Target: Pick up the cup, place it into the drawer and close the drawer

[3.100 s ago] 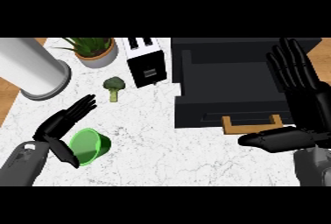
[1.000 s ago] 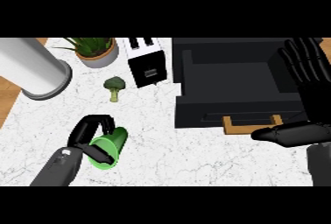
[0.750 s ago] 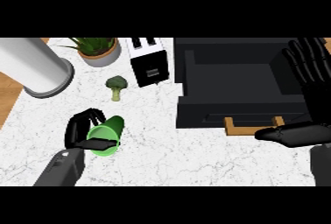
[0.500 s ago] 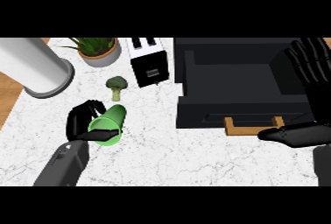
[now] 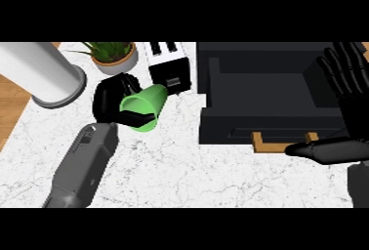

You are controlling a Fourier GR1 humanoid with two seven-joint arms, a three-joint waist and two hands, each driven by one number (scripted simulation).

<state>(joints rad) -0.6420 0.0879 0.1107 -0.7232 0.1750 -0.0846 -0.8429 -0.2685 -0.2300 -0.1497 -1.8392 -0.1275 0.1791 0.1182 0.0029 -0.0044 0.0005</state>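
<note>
1. A white marble counter carries a black drawer standing open along its right side.
2. A tall white cylinder stands at the counter's far left corner.
3. The right hand rests open at the counter's right edge, fingers straight.
4. The left hand curls around a green cup, held tilted above the counter just left of a toaster.
5. A potted plant sits at the far edge.

Toaster between cup-holding hand and drawer.
</note>
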